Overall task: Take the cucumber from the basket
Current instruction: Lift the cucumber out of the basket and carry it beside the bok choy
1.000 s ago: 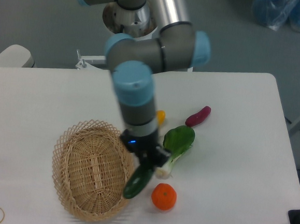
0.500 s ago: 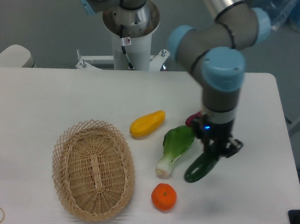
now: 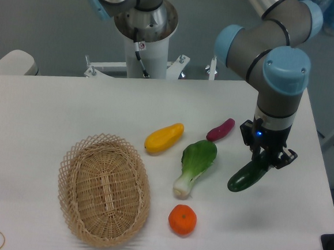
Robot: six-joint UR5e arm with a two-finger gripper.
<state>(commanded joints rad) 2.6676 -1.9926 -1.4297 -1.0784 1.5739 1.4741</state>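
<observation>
My gripper (image 3: 267, 158) is shut on the upper end of the dark green cucumber (image 3: 247, 176), which hangs tilted down to the left, above the table at the right. The oval tan wicker basket (image 3: 104, 189) sits at the front left, far from the gripper, with nothing in it.
A bok choy (image 3: 195, 165) lies left of the cucumber. A yellow fruit (image 3: 163, 138) and a purple-red vegetable (image 3: 220, 130) lie behind it. An orange (image 3: 182, 219) sits near the front edge. The arm's base (image 3: 144, 27) stands at the back. The table's right edge is close to the gripper.
The gripper has carried the cucumber from the basket's right rim across the bok choy to the right side of the table, uncovering the yellow fruit.
</observation>
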